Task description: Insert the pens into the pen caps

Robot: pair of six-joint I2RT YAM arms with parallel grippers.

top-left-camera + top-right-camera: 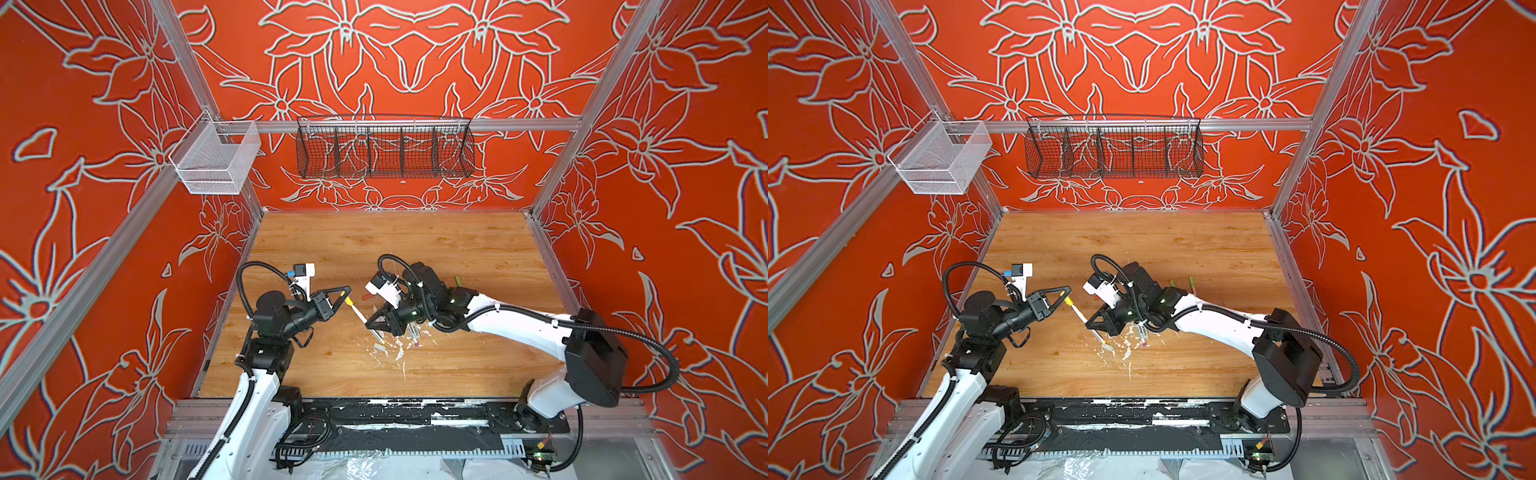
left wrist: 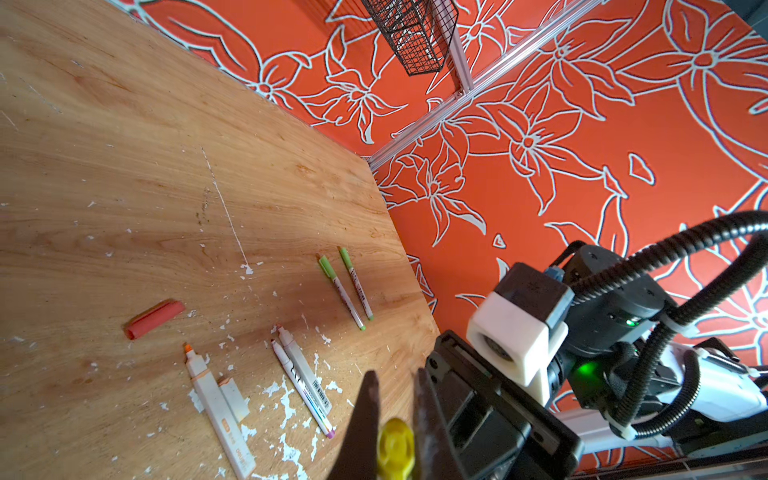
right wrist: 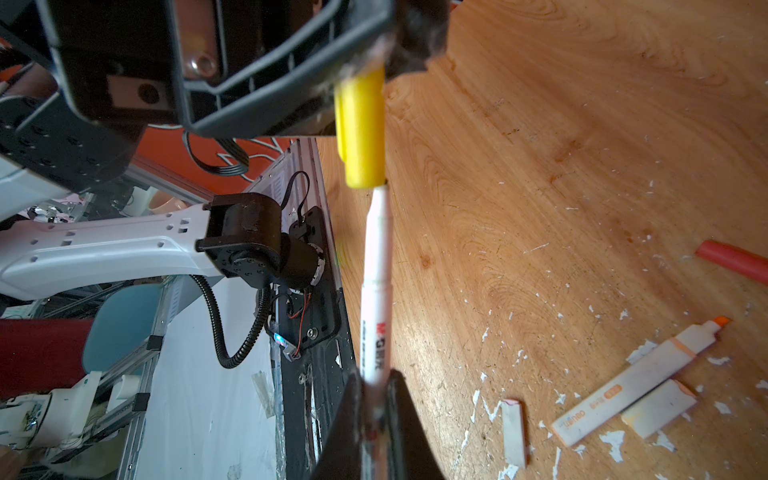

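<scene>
Near the centre of both top views, my two arms meet above the wooden table (image 1: 415,257). My left gripper (image 1: 343,296) is pinched on the yellow cap (image 3: 360,129). My right gripper (image 3: 376,388) is clamped on a white pen (image 3: 377,266), whose tip sits at the cap's open mouth. I cannot tell how deep it sits. To seat it well, I judge I should line barrel and cap up, push straight and grip firmly. Other pens (image 2: 309,384) and an orange-red cap (image 2: 154,319) lie lower left in the left wrist view.
</scene>
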